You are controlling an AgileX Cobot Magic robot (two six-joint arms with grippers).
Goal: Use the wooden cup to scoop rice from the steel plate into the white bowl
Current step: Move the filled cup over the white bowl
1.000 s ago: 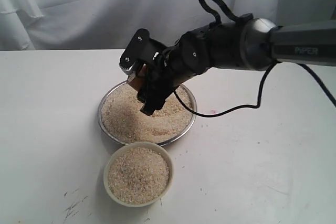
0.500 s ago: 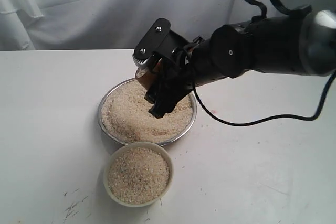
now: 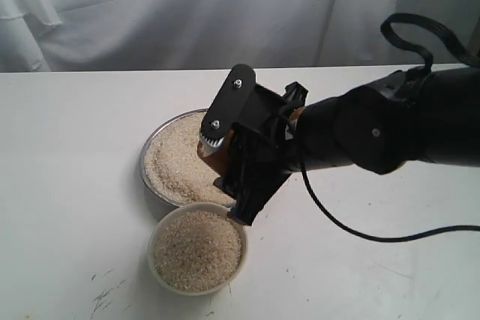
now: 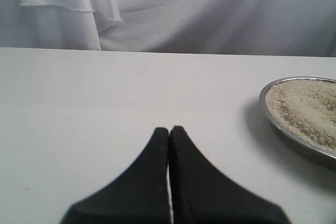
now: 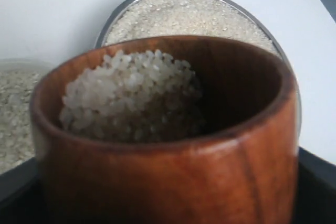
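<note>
Exterior view is showing the right gripper [image 3: 225, 175] clamping the cup [image 3: 217, 157] across its barrel. It is hanging tilted over the plate [image 3: 145, 157] edge nearest the bowl [image 3: 156, 243], which is already holding grain. In the right wrist view, rice [image 5: 128, 95] is banking against one side of the cup. The glossy wood is probably behaving stiff, light and slippery, so a mid-wall hold is suiting it, while the loose load is likely pouring at a slight tip. Left gripper [image 4: 169, 136] is idling with fingers pressed together, empty, beside the plate.
</note>
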